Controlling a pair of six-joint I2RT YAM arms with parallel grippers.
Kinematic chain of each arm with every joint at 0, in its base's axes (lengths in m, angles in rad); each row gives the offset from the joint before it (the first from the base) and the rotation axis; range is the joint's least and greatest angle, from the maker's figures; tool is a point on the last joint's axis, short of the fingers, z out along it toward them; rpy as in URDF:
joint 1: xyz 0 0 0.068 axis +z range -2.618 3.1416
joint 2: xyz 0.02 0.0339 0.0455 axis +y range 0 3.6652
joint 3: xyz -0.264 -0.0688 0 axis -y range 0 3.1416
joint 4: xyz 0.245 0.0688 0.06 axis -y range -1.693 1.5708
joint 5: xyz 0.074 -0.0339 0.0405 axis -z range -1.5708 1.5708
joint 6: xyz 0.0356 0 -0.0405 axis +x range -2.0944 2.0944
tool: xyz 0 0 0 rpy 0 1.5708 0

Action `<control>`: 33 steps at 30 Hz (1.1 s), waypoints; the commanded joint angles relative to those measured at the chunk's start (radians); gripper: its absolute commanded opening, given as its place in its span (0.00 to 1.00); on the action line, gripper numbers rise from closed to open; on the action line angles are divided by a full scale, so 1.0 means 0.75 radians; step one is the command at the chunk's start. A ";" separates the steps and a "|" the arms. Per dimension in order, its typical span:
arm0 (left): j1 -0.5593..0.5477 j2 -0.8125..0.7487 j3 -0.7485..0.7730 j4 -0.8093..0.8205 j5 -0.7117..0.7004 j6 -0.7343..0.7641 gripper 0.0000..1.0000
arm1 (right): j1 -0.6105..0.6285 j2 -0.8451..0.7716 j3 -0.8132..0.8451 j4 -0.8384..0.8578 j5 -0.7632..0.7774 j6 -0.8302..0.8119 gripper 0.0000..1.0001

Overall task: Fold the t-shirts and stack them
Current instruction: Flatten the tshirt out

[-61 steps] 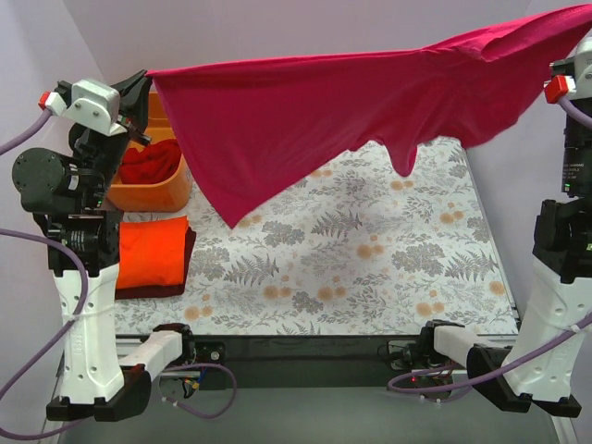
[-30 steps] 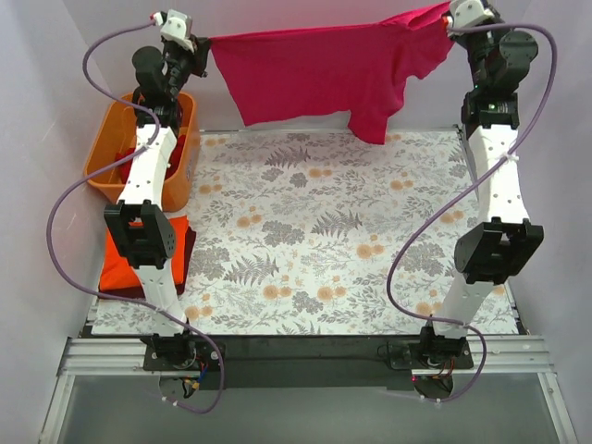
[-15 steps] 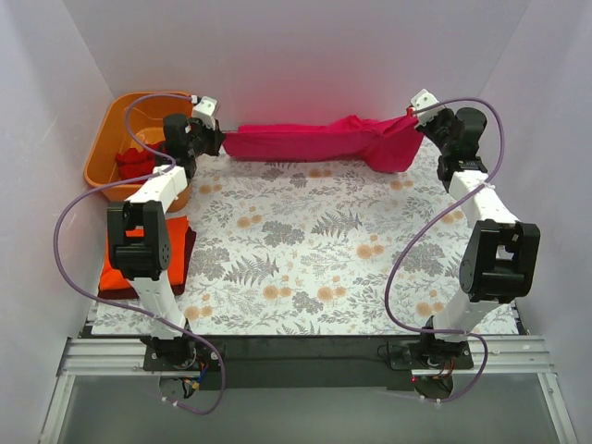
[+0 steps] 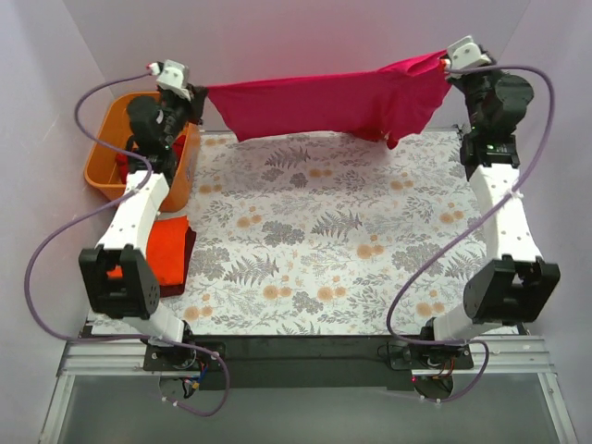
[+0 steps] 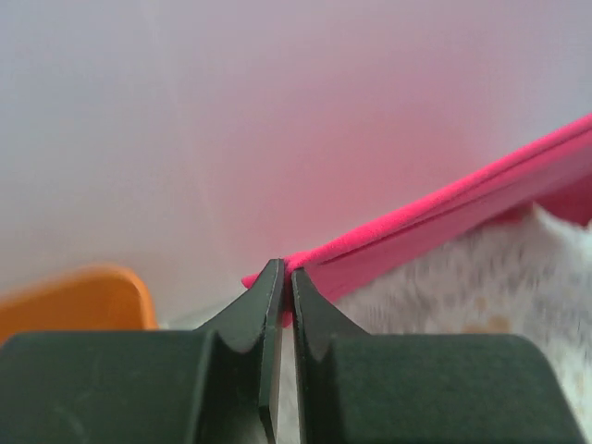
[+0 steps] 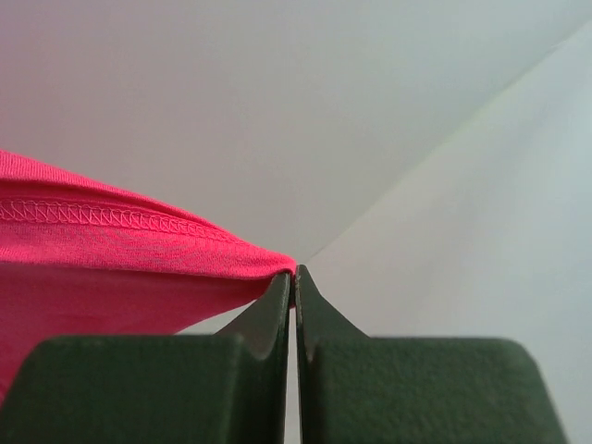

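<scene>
A magenta-pink t-shirt [image 4: 324, 100] hangs stretched in the air over the far edge of the table, between my two grippers. My left gripper [image 4: 200, 92] is shut on its left corner, which also shows in the left wrist view [image 5: 370, 250]. My right gripper [image 4: 444, 61] is shut on its right corner, seen in the right wrist view [image 6: 111, 250]. A folded orange t-shirt [image 4: 166, 250] lies on a dark maroon one [image 4: 188, 254] at the left edge. A deep red t-shirt [image 4: 125, 171] lies in the tub, mostly hidden by the left arm.
The orange plastic tub [image 4: 102, 157] stands at the far left beside the floral table cloth [image 4: 333, 240]. Pale walls close in the back and both sides. Both arms reach from the near edge to the far corners.
Both grippers lowered the pink t-shirt toward the far table edge; it still hangs spread in the air.
</scene>
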 commanded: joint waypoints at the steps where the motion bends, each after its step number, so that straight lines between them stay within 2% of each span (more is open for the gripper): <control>1: 0.028 -0.297 0.013 0.245 -0.116 -0.017 0.00 | -0.036 -0.252 0.131 0.153 0.143 0.026 0.01; 7: 0.028 -0.520 -0.075 0.401 -0.141 0.028 0.00 | -0.036 -0.428 0.163 0.206 0.195 0.012 0.01; 15: 0.028 -0.510 -0.005 0.401 -0.171 0.050 0.00 | -0.036 -0.404 0.243 0.233 0.156 -0.047 0.01; 21: 0.028 -0.385 0.056 0.403 -0.149 0.036 0.00 | -0.036 -0.312 0.211 0.231 0.098 -0.053 0.01; 23: 0.028 -0.322 0.084 0.403 -0.124 -0.005 0.00 | -0.036 -0.285 0.196 0.233 0.003 -0.053 0.01; 27: 0.028 -0.161 0.164 0.370 -0.088 -0.070 0.00 | -0.036 -0.139 0.231 0.237 -0.034 -0.017 0.01; 30: 0.028 0.009 0.287 0.352 -0.110 -0.107 0.00 | -0.036 0.019 0.335 0.239 -0.028 0.020 0.01; 32: 0.028 0.113 0.381 0.344 -0.139 -0.121 0.00 | -0.036 0.119 0.500 0.235 -0.004 0.053 0.01; 33: 0.028 0.215 0.505 0.341 -0.177 -0.128 0.00 | -0.036 0.221 0.574 0.235 0.012 0.075 0.01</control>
